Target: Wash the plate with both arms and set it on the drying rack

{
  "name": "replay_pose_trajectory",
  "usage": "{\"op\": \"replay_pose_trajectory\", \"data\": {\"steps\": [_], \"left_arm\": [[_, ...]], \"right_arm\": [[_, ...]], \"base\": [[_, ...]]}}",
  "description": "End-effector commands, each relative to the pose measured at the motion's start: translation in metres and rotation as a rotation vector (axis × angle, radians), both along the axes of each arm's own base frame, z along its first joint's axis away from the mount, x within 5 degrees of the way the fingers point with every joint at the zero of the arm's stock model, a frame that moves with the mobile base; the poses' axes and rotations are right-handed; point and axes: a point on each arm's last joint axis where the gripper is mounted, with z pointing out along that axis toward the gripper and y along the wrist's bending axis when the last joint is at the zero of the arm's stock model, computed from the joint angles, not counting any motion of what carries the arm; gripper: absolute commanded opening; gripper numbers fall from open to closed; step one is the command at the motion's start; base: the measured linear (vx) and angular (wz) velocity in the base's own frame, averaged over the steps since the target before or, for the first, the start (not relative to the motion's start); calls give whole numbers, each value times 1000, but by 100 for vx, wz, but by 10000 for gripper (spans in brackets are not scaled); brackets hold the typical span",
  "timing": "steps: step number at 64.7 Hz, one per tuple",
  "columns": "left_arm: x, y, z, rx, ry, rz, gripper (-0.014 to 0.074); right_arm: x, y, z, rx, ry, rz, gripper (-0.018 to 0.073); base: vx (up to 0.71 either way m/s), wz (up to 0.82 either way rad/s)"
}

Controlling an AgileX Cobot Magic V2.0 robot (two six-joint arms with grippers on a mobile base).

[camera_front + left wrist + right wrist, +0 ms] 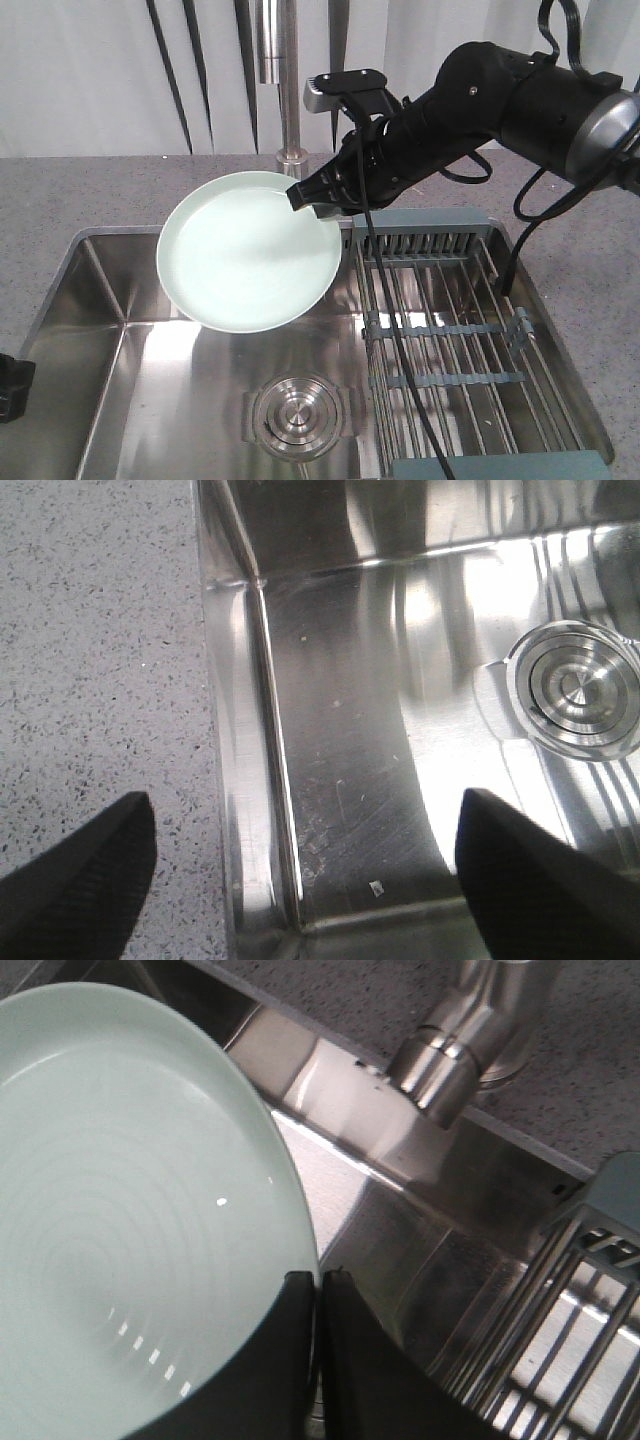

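Note:
The pale mint-green plate (248, 252) hangs tilted over the back of the sink (150, 390), its face toward the camera. My right gripper (312, 198) is shut on the plate's right rim; in the right wrist view the plate (120, 1220) fills the left side and the two fingers (318, 1290) pinch its edge. The drying rack (455, 320) spans the right half of the sink, just right of the plate. My left gripper (305, 830) stands open and holds nothing, above the sink's near left corner; only a black bit of that arm (12, 388) shows in the front view.
A steel tap column (290, 80) rises behind the plate, and its base (455, 1050) shows in the right wrist view. The round drain (295, 415) lies in the sink floor. Speckled grey counter (60, 200) surrounds the sink. A black cable (400, 340) trails across the rack.

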Motion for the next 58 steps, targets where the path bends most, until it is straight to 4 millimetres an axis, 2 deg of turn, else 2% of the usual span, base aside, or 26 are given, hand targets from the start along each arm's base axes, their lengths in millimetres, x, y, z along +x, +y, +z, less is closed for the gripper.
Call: {"op": "replay_pose_trajectory", "data": {"steps": [1, 10, 19, 24, 39, 58], "left_arm": [[4, -2, 13, -19, -85, -10, 586], [4, -2, 13, -19, -85, -10, 586], [4, -2, 13, -19, -85, -10, 586], [4, -2, 13, -19, -85, -10, 586], [4, -2, 13, -19, -85, -10, 586], [4, -2, 13, -19, -85, -10, 586]], "right_arm": [[2, -16, 37, 67, -112, -49, -1], [6, -38, 39, 53, -97, -95, -1], [0, -53, 44, 57, -108, -128, -1], [-5, -63, 40, 54, -106, -155, -1], [-35, -88, 24, 50, -84, -198, -1], [-73, -93, 6, 63, -37, -209, -1]], "base": [[0, 0], [0, 0], [0, 0], [0, 0], [0, 0], [0, 0]]}}
